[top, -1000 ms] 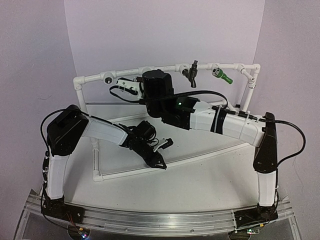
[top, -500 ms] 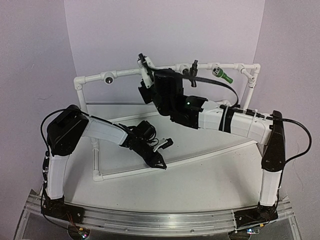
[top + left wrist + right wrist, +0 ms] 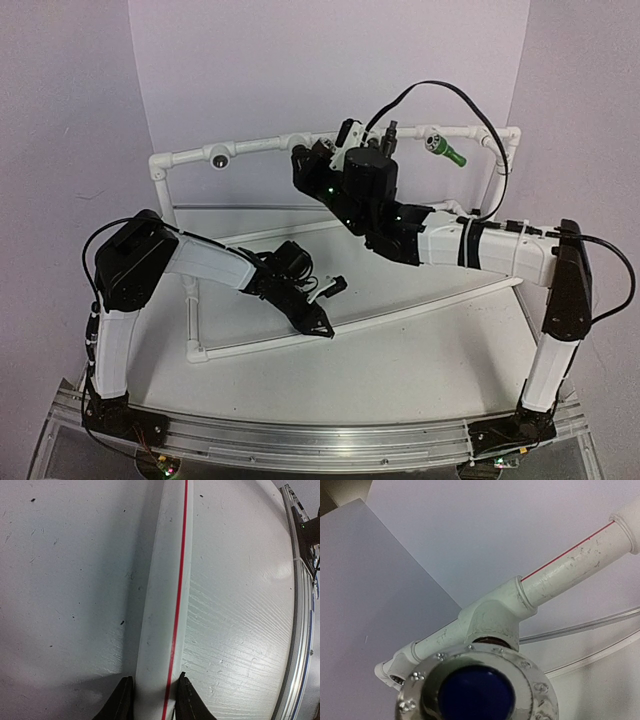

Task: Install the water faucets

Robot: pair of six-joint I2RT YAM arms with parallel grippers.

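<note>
While our left pincer [image 3: 153, 681] clamps the near pipe [image 3: 165, 580], we hold the faucet [image 3: 477, 695] clenched in the right pincer [image 3: 328, 148], its stem pointing up into the far tee [image 3: 490, 615].

Faucet [image 3: 476, 694] against tee [image 3: 490, 614]; left claw [image 3: 154, 681] astride pipe [image 3: 165, 580].

A white pipe frame [image 3: 260, 146] stands on the white table [image 3: 420, 370] before a pale lilac backdrop [image 3: 300, 60].
</note>
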